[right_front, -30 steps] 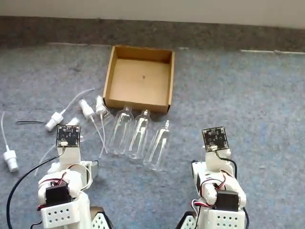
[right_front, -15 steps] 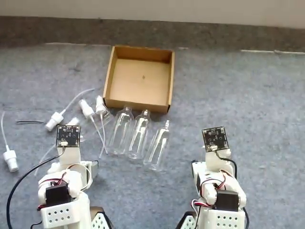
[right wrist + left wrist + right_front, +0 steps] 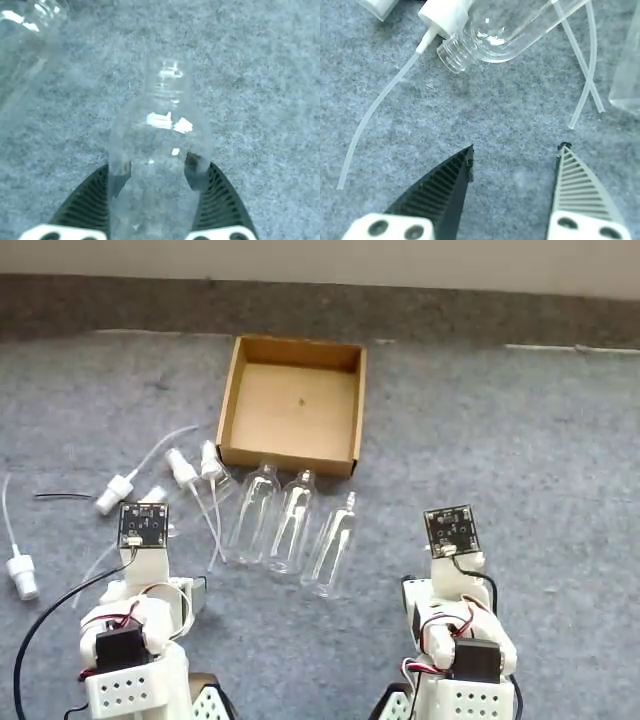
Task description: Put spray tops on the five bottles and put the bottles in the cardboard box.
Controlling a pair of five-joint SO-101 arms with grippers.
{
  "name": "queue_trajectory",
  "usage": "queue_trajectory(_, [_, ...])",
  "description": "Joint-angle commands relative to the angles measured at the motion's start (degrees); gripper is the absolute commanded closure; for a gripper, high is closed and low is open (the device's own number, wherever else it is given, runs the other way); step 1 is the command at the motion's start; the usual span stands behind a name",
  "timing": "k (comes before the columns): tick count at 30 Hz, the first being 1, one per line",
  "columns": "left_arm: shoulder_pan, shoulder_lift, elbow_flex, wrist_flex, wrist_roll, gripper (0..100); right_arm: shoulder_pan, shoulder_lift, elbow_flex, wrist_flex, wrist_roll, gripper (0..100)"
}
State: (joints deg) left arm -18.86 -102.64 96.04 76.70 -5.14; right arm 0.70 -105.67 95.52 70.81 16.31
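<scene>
Surface (image 3: 540,440): grey and felt-like, with a darker strip along its far edge.
Cardboard box (image 3: 300,415): open-topped, its brown floor showing, near the middle of the far edge.
Row of bottles (image 3: 290,520): three clear bottles lying side by side just on the near side of the box, necks pointing toward it.
Spray tops (image 3: 183,468): white, with long thin tubes, lying loose between the box's near left corner and the surface's left edge; one lies apart, close to that edge.
Left end effector (image 3: 517,147): released, fingers spread wide over bare surface by the near edge.
Uncapped bottle (image 3: 505,30): lying on its side just beyond the left end effector, its threaded neck beside a spray top, with two tubes crossing next to it.
Right end effector (image 3: 157,172): grasping the held bottle, one finger on each side of the body, by the near edge.
Held bottle (image 3: 160,130): clear, with its open neck pointing away from the arm.
</scene>
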Motion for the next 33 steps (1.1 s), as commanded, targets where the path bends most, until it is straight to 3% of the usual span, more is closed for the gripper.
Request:
queue_trajectory(1, [0.84,-0.31,1.19,0.35,0.35,75,0.04,0.48,8.22,1.19,0.35,99.2])
queue_trajectory(14, [3.03,-0.31,1.19,0.35,0.35,75,-0.04,0.4,8.22,0.75,0.53,99.2])
queue_trajectory(27, [3.82,-0.31,1.19,0.35,0.35,75,2.68,0.4,3.91,-22.37,0.62,99.2])
queue_trajectory(33, [3.82,-0.31,1.19,0.18,0.26,75,3.21,0.66,-12.79,-11.56,0.35,99.2])
